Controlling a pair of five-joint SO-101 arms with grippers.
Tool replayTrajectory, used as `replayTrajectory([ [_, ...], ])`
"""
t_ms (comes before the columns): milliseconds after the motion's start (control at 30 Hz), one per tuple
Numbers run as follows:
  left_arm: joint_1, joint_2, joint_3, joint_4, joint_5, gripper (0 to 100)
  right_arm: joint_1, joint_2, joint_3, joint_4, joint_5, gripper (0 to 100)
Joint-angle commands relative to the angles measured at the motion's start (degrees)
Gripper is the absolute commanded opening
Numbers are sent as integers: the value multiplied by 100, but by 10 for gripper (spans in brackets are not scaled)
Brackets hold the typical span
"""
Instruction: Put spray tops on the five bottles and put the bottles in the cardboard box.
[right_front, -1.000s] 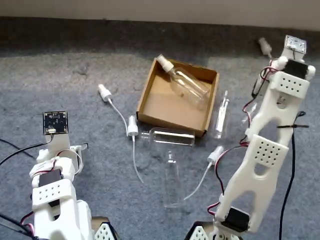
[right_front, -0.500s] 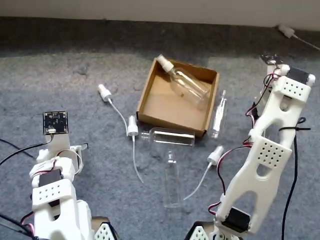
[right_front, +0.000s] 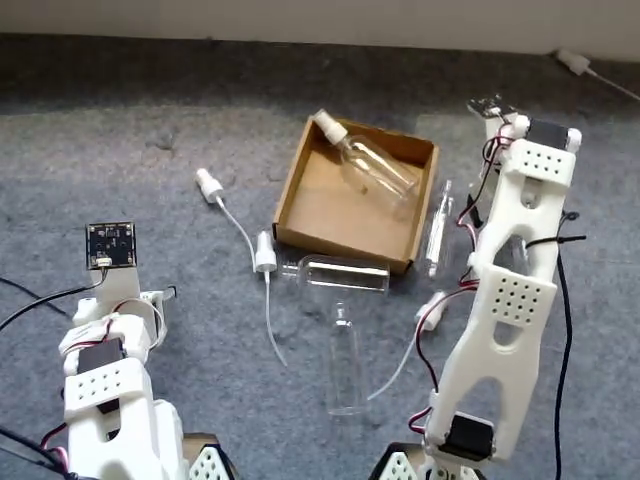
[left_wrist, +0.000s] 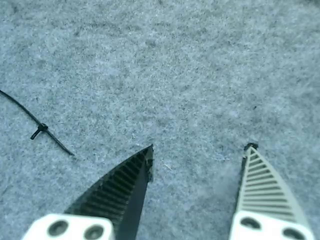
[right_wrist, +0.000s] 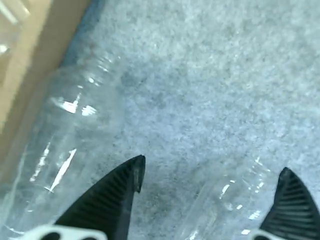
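Carpet (left_wrist: 200, 60) is seen beneath the left gripper (left_wrist: 200, 150), whose jaws are held apart. Farther out, the right gripper (right_wrist: 212, 167) is likewise spread over what seems to be a clear bottle (right_wrist: 235, 200), while a second bottle (right_wrist: 65, 140) is found just beside the cardboard box (right_front: 330, 215). Within the box a capped bottle (right_front: 378, 170) is lying, and a loose spray top (right_front: 265, 252) is seen just outside its near corner.

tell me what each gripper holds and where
Nothing is held. Left gripper open over carpet; right gripper open above a bottle, not gripping it.
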Motion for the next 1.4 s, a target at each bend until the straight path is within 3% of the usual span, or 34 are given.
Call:
replayTrajectory([
  [0,154,-66,-13,-97,-18,256,-347,-752,-180,119,-563,347],
  [167,303,-66,110,-211,-35,256,-1376,-1481,-145,119,-1090,347],
  [333,303,-66,145,-360,-35,256,-2571,-1991,233,119,-1064,349],
  [467,303,-66,145,-360,-35,256,-3143,-1930,752,92,-404,351],
  [1000,286,-66,136,-360,-35,256,-3090,-374,945,-567,-105,344],
  [1233,286,-66,136,-360,-35,256,-2870,-374,734,-637,-580,124],
  [1367,277,-66,136,-360,-35,256,-2774,-382,514,-400,-563,110],
])
